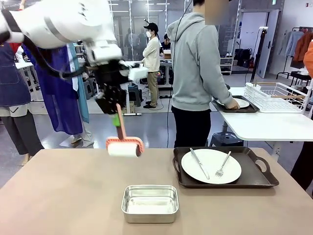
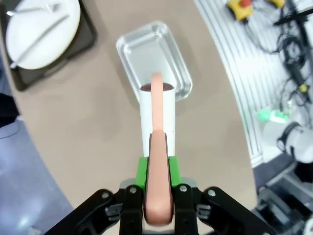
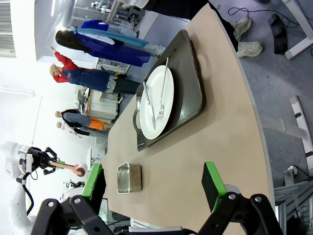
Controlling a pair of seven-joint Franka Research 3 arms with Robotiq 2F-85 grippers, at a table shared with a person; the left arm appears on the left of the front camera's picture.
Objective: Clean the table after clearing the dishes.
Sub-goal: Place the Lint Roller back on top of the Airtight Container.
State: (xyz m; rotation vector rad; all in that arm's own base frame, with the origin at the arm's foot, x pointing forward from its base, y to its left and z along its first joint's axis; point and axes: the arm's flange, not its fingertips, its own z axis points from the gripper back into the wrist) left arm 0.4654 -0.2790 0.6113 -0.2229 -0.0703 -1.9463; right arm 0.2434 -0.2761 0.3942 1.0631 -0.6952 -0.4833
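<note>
My left gripper (image 1: 116,117) is shut on the pink handle of a roller (image 1: 124,147), which hangs just above the far left-middle of the brownish table (image 1: 58,196). In the left wrist view the gripper (image 2: 157,169) clamps the handle, and the white roller (image 2: 157,112) points at the steel pan (image 2: 154,58). One of the dishes, a white plate (image 1: 211,166) with fork and knife, lies on a dark tray (image 1: 254,176) at the table's right. My right gripper (image 3: 154,183) stands open over the table's edge, holding nothing. The plate (image 3: 159,100) lies farther ahead of it.
A square steel pan (image 1: 149,202) sits near the front middle of the table. A person stands at the far side, back turned, with a hand on a second tray with a plate (image 1: 234,104) on the white table, next to a wire dish rack (image 1: 279,95).
</note>
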